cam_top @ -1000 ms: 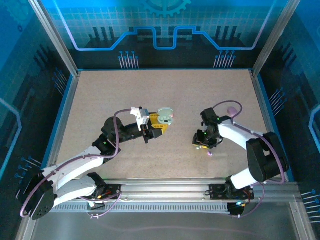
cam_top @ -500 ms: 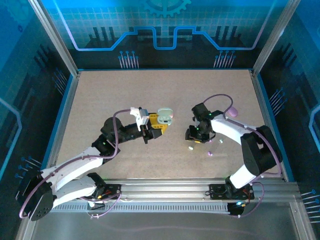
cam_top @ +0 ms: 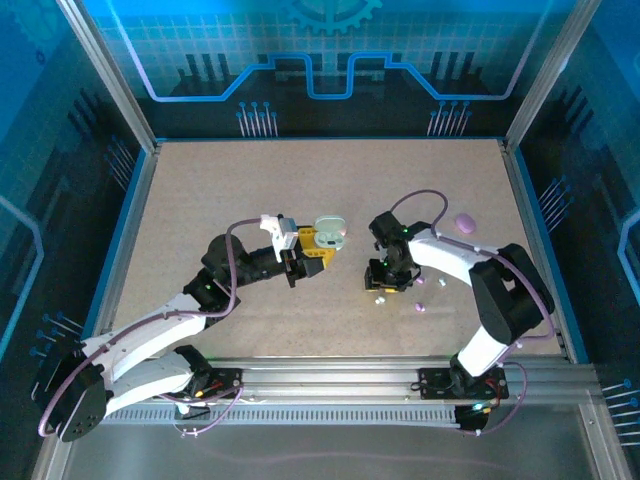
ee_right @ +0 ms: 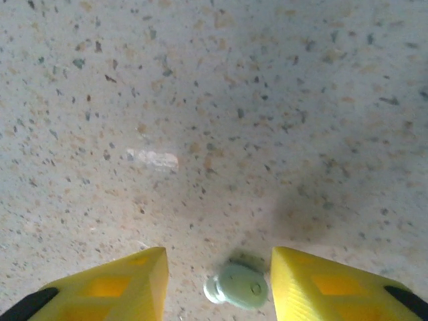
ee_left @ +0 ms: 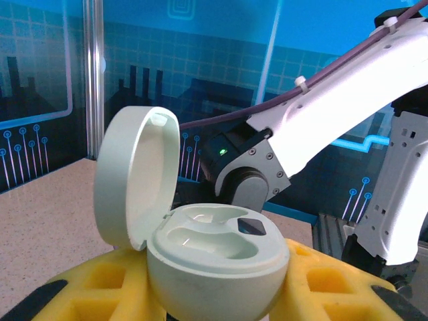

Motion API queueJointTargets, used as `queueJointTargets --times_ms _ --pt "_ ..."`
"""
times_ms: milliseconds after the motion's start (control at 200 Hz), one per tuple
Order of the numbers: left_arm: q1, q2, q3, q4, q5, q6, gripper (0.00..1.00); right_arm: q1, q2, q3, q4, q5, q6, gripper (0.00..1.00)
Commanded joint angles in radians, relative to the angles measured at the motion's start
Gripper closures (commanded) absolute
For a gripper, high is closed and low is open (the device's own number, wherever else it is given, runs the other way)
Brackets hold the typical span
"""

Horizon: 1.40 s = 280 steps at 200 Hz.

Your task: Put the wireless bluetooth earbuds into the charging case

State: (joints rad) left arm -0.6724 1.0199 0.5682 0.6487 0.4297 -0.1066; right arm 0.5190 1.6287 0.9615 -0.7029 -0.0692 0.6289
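Over the last second the right gripper (cam_top: pixel 383 282) had travelled across the table (cam_top: pixel 250 190) toward the charging case (cam_top: pixel 329 233), while the left gripper (cam_top: pixel 320 245) had not moved at all. The case was pinched at its base between the yellow pads (ee_left: pixel 93 291) of the left gripper, with its lid (ee_left: pixel 134 180) swung open, and I could see no earbud in its wells. The right gripper now stood near the case, on the right arm's side of it, pointing down at the table. In the right wrist view its yellow fingertips (ee_right: pixel 127 284) were spread apart, and one pale teal earbud (ee_right: pixel 237 287) lay on the table between them, a little nearer to one finger than to the other. Nothing was gripped yet. One more pale earbud (cam_top: pixel 431 282) and two purple earbuds (cam_top: pixel 420 308) lay farther from the case, beyond the right gripper, and a closed purple case (cam_top: pixel 464 222) lay farther still. I judged that the approach was finished and the pick was the step in hand: the fingers had to come down and close on this small piece. It is smooth and rounded, so it could slip out sideways, and the task itself was hardly begun.
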Motion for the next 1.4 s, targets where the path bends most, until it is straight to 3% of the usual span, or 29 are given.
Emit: queueJointTargets --times_ms 0,185,415,1396 --pt "-0.008 -0.026 0.003 0.007 -0.018 0.002 0.74 0.010 -0.098 -0.019 -0.059 0.072 0.086 0.52" --pt "-0.009 -0.025 0.002 0.007 -0.018 0.002 0.74 0.016 -0.168 -0.119 0.008 -0.015 0.198 0.46" --pt "-0.009 -0.022 -0.001 0.013 -0.014 0.001 0.74 0.030 -0.151 -0.174 0.085 -0.046 0.278 0.45" --pt "-0.009 -0.017 0.004 0.005 -0.016 0.002 0.74 0.051 -0.047 -0.089 0.093 0.003 0.206 0.61"
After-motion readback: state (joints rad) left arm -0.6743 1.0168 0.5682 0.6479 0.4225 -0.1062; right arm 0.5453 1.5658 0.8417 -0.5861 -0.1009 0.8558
